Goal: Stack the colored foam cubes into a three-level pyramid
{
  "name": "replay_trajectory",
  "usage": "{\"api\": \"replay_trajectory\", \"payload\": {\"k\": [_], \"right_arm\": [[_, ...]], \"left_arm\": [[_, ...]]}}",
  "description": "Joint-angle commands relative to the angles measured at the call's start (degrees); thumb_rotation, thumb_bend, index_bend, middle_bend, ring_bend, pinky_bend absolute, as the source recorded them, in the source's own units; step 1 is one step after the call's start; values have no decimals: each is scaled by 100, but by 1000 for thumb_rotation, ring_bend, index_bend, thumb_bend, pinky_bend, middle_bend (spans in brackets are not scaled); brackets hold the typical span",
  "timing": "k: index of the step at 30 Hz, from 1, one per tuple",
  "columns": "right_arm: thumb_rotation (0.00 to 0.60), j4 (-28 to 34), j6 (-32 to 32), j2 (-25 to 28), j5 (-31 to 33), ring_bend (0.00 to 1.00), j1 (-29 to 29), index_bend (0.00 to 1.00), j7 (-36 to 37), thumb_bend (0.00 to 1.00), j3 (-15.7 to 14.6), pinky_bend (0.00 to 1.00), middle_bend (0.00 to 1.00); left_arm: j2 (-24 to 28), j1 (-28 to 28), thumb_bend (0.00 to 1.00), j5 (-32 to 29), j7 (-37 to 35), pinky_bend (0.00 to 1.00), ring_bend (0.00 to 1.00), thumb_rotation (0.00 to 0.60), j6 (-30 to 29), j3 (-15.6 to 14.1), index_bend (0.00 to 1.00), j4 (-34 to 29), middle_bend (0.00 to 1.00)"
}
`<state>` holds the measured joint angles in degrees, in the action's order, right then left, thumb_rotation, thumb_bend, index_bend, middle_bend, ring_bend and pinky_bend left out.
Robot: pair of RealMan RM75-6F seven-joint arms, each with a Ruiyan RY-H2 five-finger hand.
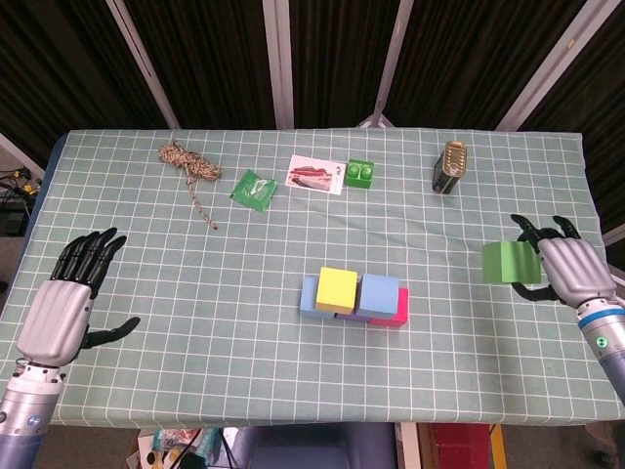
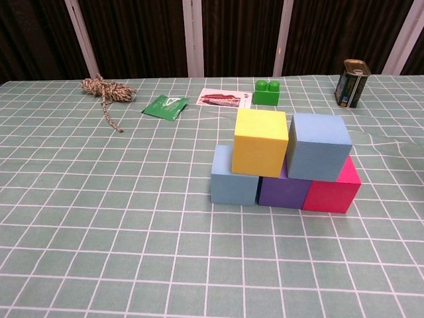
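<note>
Near the table's middle stand two levels of foam cubes: a light blue cube (image 2: 233,177), a purple cube (image 2: 281,187) and a pink cube (image 2: 333,189) below, a yellow cube (image 1: 336,290) (image 2: 260,141) and a blue cube (image 1: 380,293) (image 2: 318,145) on top. My right hand (image 1: 570,270) grips a green cube (image 1: 510,262) at the far right, lifted above the cloth. My left hand (image 1: 66,308) hovers at the left edge, fingers spread, holding nothing. Neither hand shows in the chest view.
Along the far side lie a twine bundle (image 1: 187,163), a green packet (image 1: 254,189), a printed card (image 1: 315,175), a green toy brick (image 1: 360,173) and a small tin can (image 1: 450,167). A green checked cloth (image 1: 195,293) covers the table.
</note>
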<state>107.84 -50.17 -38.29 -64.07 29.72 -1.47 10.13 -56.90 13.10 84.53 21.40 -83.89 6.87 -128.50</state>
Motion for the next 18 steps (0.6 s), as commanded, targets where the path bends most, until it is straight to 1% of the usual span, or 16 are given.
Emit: {"api": "replay_trajectory", "payload": {"k": [1,6,9,13,18], "right_arm": [[600,295,147,244,40,247,168,0,-93,319,134,0,410],[600,817,488,548,374,247,492,0,-252,319,310,0,426],[600,1065,638,633,615,247,696,0,-416,319,384,0,426],[600,1338,880,579,1191,247,1100,0,-752,318,431,0,426],[600,1425,912,372,1839,247,1590,0,-1266,318,400,0,426]], "left_arm": [[4,2,34,0,8,0,0,600,12,-5,0,2,17],[-21,17,33,-6,78,0,0,600,48,-17,0,16,17],[-45,25,33,-24,98,0,0,600,70,-25,0,19,17],[-48,43,34,-77,141,0,0,600,126,-38,0,37,17],[-22,45,34,-120,111,0,0,600,113,-9,0,48,17]]}}
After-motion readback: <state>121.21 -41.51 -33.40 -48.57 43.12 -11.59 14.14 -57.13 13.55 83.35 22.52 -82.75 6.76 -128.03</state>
